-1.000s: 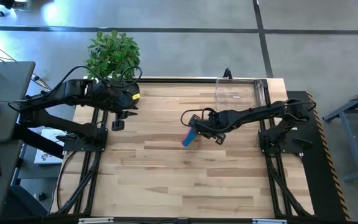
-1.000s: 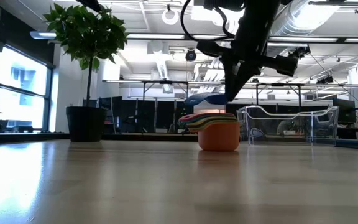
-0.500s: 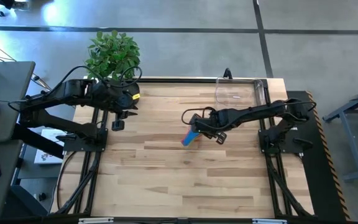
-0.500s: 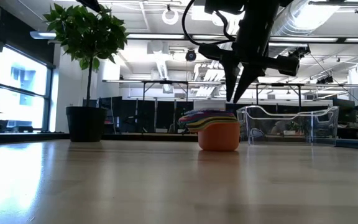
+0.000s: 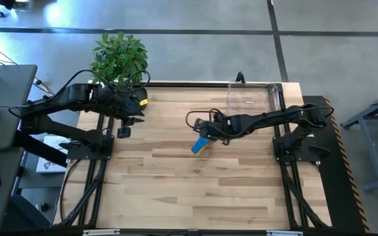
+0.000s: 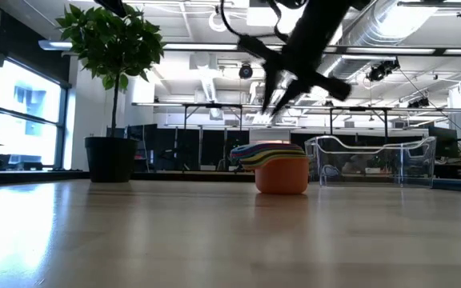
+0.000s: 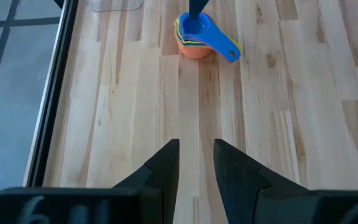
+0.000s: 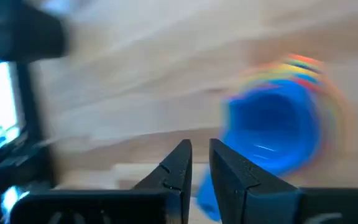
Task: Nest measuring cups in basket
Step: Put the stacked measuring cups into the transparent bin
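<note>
Since a second ago, the right gripper (image 5: 209, 126) has been lifted off the nested stack of measuring cups (image 5: 201, 145) and tilted away from it; the stack has been left where it was, so a release, not a carry, is judged to have taken place.

From the high view, the stack is seen near the middle of the tabletop (image 5: 176, 190), blue cup uppermost, with the right gripper just beside it toward the far edge. The basket (image 5: 254, 96) is seen at the far right corner, well apart from the stack and apparently empty. The left gripper (image 5: 125, 131) is held idle near the left edge, beside a potted plant (image 5: 119, 56).

From the low view, the stack (image 6: 278, 164) is shown resting on an orange base cup, with the right gripper (image 6: 272, 94) raised clear above it at a slant. The basket (image 6: 372, 160) is seen behind and to the right.

From the left wrist view, the left fingers (image 7: 164, 168) are shown slightly parted with nothing between them, and the stack (image 7: 201, 37) lies far ahead.

From the right wrist view, the right fingers (image 8: 178, 168) are shown nearly closed and empty, the blue cup (image 8: 272, 127) blurred beyond them.

Nesting looks finished, but the stack is not yet in the basket; no obstacle lies between them.
</note>
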